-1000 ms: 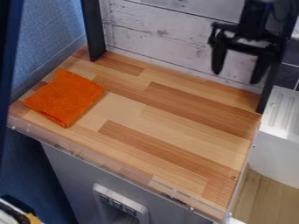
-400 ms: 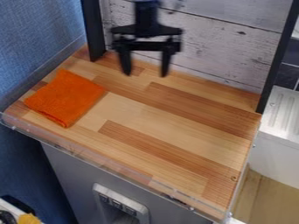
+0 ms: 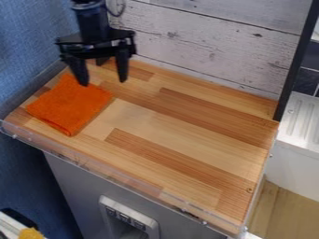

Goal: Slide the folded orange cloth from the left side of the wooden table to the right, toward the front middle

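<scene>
The black gripper (image 3: 103, 83) hangs over the back left part of the wooden work surface (image 3: 181, 126), its two fingers spread apart and nothing between them. One fingertip overlaps the upper edge of an orange cloth (image 3: 70, 105) in the camera view; whether they touch I cannot tell. The cloth lies flat and folded at the left of the surface, and the other fingertip is to the right of its back corner.
A whitewashed plank wall (image 3: 211, 46) rises behind the surface, with a black post (image 3: 294, 65) at the back right corner. Clear edging (image 3: 100, 172) runs along the front. To the right stands a white ribbed unit (image 3: 301, 123).
From the upper right, my gripper has swung left across the back of the surface to the cloth, coming slightly lower at the end. The cloth has stayed in place.
</scene>
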Motion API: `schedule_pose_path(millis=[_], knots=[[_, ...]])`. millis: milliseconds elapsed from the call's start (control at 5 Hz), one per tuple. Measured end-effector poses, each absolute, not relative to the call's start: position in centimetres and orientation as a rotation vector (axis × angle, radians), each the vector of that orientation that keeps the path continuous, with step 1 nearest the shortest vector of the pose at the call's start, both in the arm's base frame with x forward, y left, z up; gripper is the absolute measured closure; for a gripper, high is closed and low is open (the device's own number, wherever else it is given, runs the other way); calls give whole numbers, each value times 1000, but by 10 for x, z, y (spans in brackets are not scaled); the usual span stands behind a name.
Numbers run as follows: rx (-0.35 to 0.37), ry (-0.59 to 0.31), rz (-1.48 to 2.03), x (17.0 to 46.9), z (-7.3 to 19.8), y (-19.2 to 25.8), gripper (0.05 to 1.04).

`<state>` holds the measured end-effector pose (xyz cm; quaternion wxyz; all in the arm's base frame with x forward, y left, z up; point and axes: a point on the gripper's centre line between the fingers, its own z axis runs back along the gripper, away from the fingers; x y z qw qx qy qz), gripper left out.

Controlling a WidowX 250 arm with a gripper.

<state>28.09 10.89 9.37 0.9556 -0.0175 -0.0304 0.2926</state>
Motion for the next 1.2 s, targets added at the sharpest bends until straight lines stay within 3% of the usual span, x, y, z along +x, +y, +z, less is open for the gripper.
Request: schedule_pose_path(millis=[600, 1200], knots=[[34, -71, 742, 270, 99, 160, 85], [75, 13, 784, 272, 72, 168, 85]])
